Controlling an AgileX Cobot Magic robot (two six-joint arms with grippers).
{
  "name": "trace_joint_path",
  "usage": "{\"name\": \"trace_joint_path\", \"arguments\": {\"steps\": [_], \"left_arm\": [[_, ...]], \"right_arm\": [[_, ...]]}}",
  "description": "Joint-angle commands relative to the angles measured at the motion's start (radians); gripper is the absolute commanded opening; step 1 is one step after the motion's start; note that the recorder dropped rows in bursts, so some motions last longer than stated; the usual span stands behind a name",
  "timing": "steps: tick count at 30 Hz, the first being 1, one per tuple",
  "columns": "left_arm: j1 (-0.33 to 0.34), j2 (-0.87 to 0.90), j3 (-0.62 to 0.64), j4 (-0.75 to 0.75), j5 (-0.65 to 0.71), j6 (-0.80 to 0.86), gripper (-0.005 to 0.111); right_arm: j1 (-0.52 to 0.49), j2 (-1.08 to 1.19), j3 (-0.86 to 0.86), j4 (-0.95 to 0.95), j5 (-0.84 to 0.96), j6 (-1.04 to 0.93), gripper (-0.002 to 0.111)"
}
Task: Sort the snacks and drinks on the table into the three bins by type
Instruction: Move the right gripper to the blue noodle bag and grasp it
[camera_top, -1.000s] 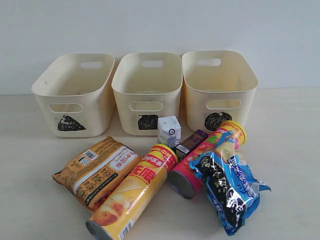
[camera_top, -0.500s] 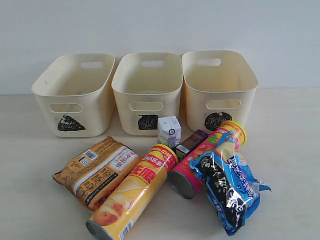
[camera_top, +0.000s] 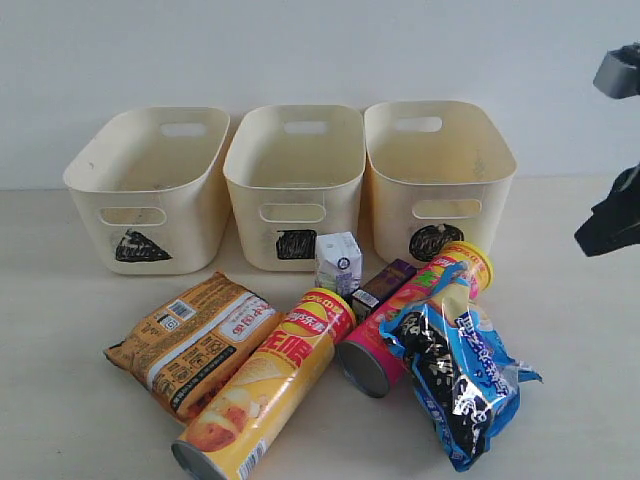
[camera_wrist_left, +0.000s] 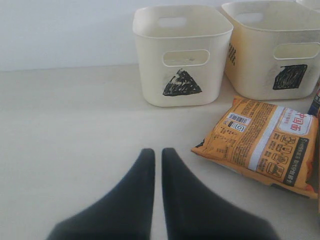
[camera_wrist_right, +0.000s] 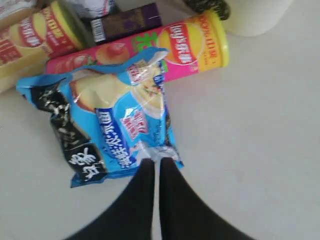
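- Right gripper (camera_wrist_right: 156, 161) pressed together, pinching nothing. Tips aimed at the crimped end of the blue-black bag (camera_wrist_right: 110, 120) in the wrist view, yet raised at the right edge of the exterior view, well apart from the pile. Likely lining up an approach rather than touching.
- Left gripper (camera_wrist_left: 157, 151) likewise closed and empty, well above bare bench (camera_wrist_left: 60, 125), near the orange-brown bag (camera_wrist_left: 260, 140), with the triangle bin (camera_wrist_left: 150, 80) beyond.
- Three cream bins in a row at the back: triangle bin, square bin (camera_top: 250, 225) and circle bin (camera_top: 480, 225). Black marks facing forward, presumably for easy reading of each type's home. Nothing seen inside any.
- All six items grouped on the bench in front of the bins, seemingly within reach of both arms.
- Yellow tube (camera_top: 265, 385) and pink tube (camera_top: 395, 315) lying on their sides, lid ends toward the bins.
- Dark purple carton (camera_top: 385, 285) lying between the two tubes near their lids.
- White carton (camera_top: 338, 262) upright just in front of the square bin.
- Blue-black bag draped partly over the pink tube, so probably the one to lift first, ahead of freeing the tube beneath.
- Sorting not yet begun, judging by this layout. Calls for spreading the right gripper before any grasp on the slippery foil.
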Motion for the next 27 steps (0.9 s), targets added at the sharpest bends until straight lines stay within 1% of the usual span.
{"name": "trace_joint_path", "arguments": {"steps": [1, 8, 13, 15, 18, 23, 24, 25, 27], "left_arm": [[0.003, -0.008, 0.004, -0.008, -0.007, 0.001, 0.004], [0.003, -0.008, 0.004, -0.008, -0.007, 0.001, 0.004], [0.003, -0.008, 0.004, -0.008, -0.007, 0.001, 0.004], [0.003, -0.008, 0.004, -0.008, -0.007, 0.001, 0.004], [0.003, -0.008, 0.004, -0.008, -0.007, 0.001, 0.004], [0.003, -0.008, 0.004, -0.008, -0.007, 0.001, 0.004], [0.003, -0.008, 0.004, -0.008, -0.007, 0.001, 0.004], [0.003, -0.008, 0.004, -0.008, -0.007, 0.001, 0.004], [0.003, -0.008, 0.004, -0.008, -0.007, 0.001, 0.004]], "right_arm": [[-0.073, 0.131, -0.037, 0.178, 0.116, -0.201, 0.0], [-0.079, 0.376, -0.106, 0.175, 0.223, -0.351, 0.0], [-0.079, 0.486, -0.15, 0.173, 0.231, -0.449, 0.0], [-0.079, 0.505, -0.163, 0.162, 0.231, -0.47, 0.004], [-0.079, 0.531, -0.178, 0.161, 0.231, -0.479, 0.025], [-0.079, 0.564, -0.182, 0.193, 0.231, -0.479, 0.082], [-0.079, 0.569, -0.18, 0.201, 0.231, -0.479, 0.089], [-0.079, 0.577, -0.18, 0.207, 0.231, -0.479, 0.092], [-0.079, 0.581, -0.18, 0.217, 0.218, -0.495, 0.092]]}}
